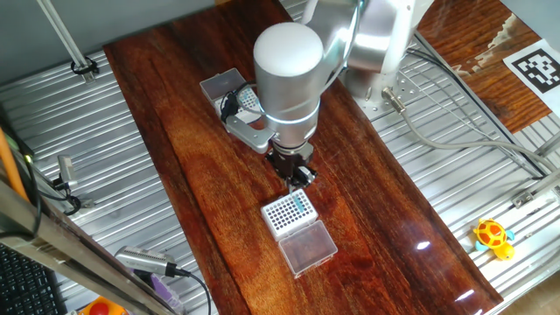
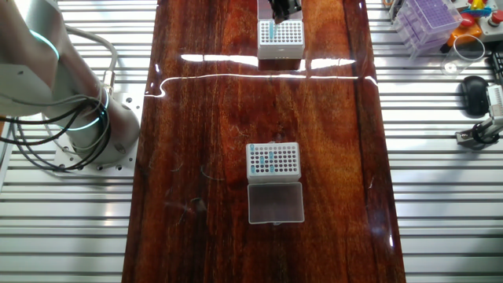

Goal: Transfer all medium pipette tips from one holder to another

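Wooden table (image 1: 192, 149) runs diagonally through frame centre, flanked by ribbed metal surface (image 1: 87, 131). Yellow toy (image 1: 493, 236) at lower right, on the metal. QR marker (image 1: 535, 68) at upper right, on a second wood panel. Grey cables (image 1: 455, 131) cross the metal at right. Keyboard (image 1: 26, 284) at lower left corner.

In the other fixed view: purple rack (image 2: 428, 20) at upper right; black mouse (image 2: 474, 93) below it, at right edge.
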Available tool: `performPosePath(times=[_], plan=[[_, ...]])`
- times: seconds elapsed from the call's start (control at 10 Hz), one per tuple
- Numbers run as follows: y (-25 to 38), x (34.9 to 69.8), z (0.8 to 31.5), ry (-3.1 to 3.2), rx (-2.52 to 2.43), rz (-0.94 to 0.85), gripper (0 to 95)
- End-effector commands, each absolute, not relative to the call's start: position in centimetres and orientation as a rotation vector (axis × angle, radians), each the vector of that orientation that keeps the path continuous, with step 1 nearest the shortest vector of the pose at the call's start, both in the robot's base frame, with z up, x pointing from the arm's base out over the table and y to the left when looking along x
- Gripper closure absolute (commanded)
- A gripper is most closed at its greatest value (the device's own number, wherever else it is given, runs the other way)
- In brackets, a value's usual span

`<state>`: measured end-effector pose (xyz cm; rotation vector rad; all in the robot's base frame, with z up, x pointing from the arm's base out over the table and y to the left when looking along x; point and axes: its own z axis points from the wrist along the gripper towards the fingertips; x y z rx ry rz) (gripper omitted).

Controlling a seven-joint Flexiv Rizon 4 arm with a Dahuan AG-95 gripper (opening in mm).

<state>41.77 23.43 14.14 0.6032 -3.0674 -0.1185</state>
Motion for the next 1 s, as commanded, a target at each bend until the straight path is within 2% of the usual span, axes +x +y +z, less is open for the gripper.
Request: performPosePath(times=[0.1, 1.0], plan=[[23.21, 41.64, 13.79, -3.070, 0.611, -0.118, 95.0], [23.23, 41.37, 13.00, -3.078, 0.612, -0.126, 95.0]])
